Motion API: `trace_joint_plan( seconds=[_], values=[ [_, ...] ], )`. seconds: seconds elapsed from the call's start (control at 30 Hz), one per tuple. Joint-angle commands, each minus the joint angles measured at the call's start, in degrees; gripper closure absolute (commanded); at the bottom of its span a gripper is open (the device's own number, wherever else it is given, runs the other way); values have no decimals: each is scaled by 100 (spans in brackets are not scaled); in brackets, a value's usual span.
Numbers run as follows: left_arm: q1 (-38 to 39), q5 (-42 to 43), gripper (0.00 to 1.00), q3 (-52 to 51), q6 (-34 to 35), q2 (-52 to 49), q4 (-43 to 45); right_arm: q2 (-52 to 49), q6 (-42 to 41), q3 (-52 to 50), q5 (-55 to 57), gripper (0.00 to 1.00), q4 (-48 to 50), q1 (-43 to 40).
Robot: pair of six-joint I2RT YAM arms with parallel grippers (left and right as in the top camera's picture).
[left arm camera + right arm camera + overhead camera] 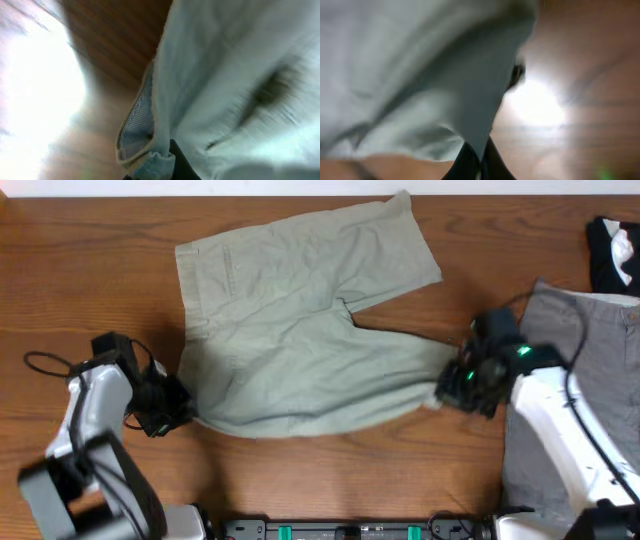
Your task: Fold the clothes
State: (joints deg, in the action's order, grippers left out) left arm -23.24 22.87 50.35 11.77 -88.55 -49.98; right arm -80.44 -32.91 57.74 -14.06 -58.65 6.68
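Left tool, right tool: shorts pinched

Overhead looks straight down on table; wrist views sit close against shorts edges.

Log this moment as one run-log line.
left tool: shut on waistband corner of pale khaki-green cotton shorts | right tool: shut on near leg hem | shorts: spread out, unfolded, on brown wooden table

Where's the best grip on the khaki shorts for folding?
On the shorts: waistband corner from the left with the left gripper, near leg's hem from the right with the right gripper. They lie sideways, so each end faces one arm.
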Motion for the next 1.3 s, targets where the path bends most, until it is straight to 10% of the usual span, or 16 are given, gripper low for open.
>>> trace_joint_plan(
  seconds=[0.0, 0.77, 1.27],
  values=[
    [-20, 374, 94, -9, -166, 678, -195, 101, 367, 686, 726, 99, -282, -280],
    [-4, 1296, 94, 133, -1062, 4684, -3617, 92, 835, 3324, 970, 98, -1115, -951],
    [-4, 1384, 94, 197, -1091, 4478, -3025, -361, 833, 3377, 866, 98, -866, -944]
  ],
)
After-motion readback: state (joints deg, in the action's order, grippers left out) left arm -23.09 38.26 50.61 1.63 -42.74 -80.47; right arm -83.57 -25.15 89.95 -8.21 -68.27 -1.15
